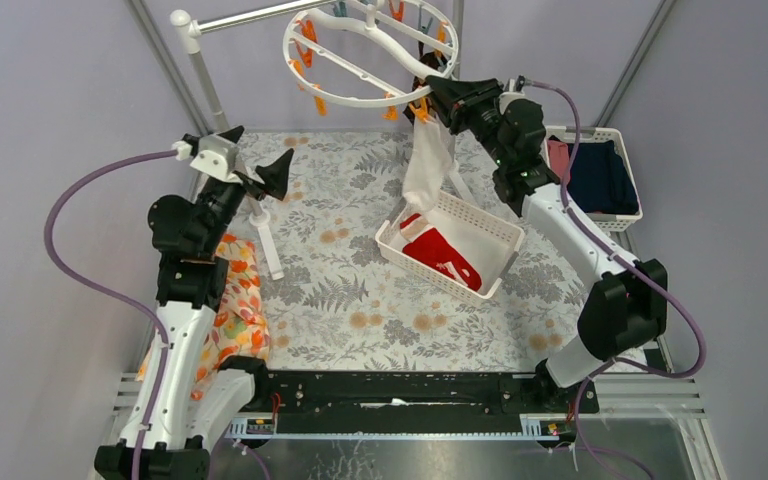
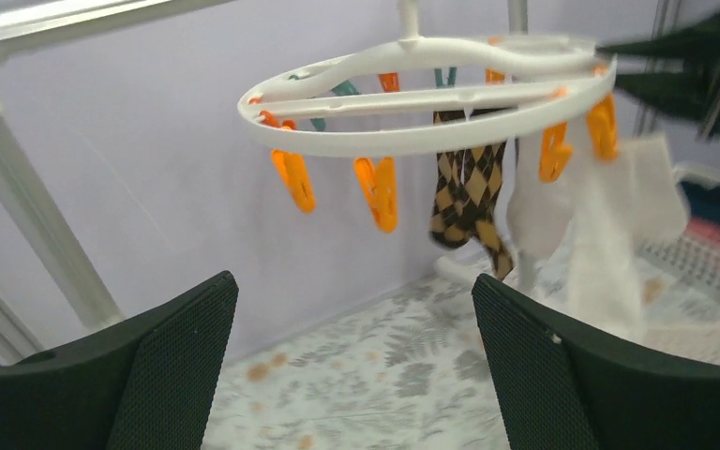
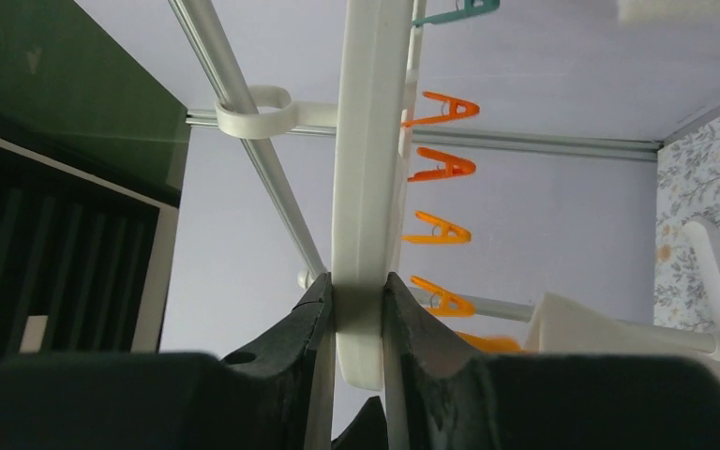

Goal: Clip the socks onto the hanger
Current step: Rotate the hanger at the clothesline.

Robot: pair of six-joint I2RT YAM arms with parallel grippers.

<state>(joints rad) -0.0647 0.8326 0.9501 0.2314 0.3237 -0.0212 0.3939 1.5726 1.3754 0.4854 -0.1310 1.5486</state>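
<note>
Okay, my right gripper [image 3: 357, 305] pinches the hanger [image 3: 367, 141] rim, whitish sock [image 1: 428, 165] dangling beside; my left gripper [image 2: 352, 281] stands apart.

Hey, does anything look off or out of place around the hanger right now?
Yes: the right gripper is clamped on the bare rim of the hanger and holds no sock. The white basket also sits skewed on the table, with red socks inside.

The hanger [image 1: 355, 103] hangs above the far edge of the desk [image 1: 330, 290]. A sock [image 1: 428, 165] dangles from it over the middle basket [image 1: 485, 222].
</note>
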